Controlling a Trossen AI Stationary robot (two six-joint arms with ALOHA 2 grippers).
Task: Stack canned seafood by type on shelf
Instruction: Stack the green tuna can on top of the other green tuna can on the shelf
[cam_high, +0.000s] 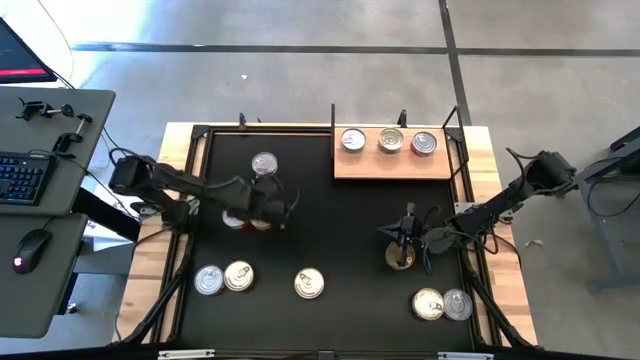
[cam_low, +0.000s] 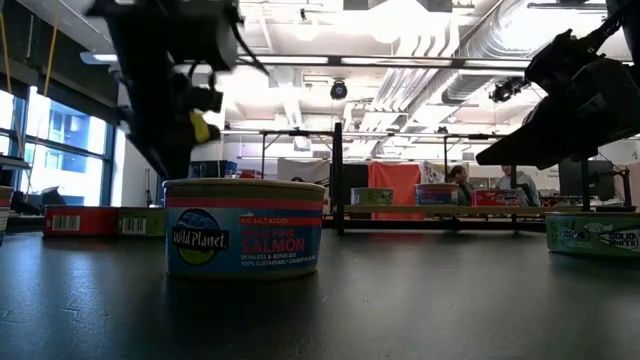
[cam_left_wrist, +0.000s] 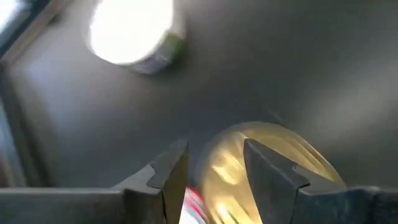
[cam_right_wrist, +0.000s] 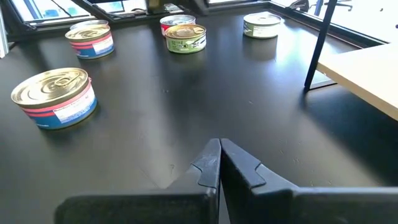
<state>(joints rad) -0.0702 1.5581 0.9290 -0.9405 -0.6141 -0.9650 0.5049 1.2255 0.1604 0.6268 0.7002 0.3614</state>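
Observation:
Round flat tins lie scattered on the black mat. Three stand in a row on the light wooden shelf (cam_high: 395, 152) at the far right. My left gripper (cam_left_wrist: 214, 165) is open and hangs over a gold-lidded tin (cam_left_wrist: 280, 155), which sits beside a red-sided tin (cam_high: 235, 219); its fingers touch neither. A silver-lidded tin (cam_high: 264, 163) stands farther off. My right gripper (cam_right_wrist: 219, 155) is shut and holds nothing, just above the mat next to a gold tin (cam_high: 400, 257). A salmon tin (cam_low: 245, 230) stands alone near the table's near edge.
Two tins (cam_high: 222, 278) sit near-left and two more (cam_high: 442, 304) near-right. A black metal frame (cam_high: 333, 120) runs round the mat, and its posts stand by the shelf. Bare mat (cam_high: 340, 220) lies between the two arms. A desk with a keyboard (cam_high: 22, 178) stands left of the table.

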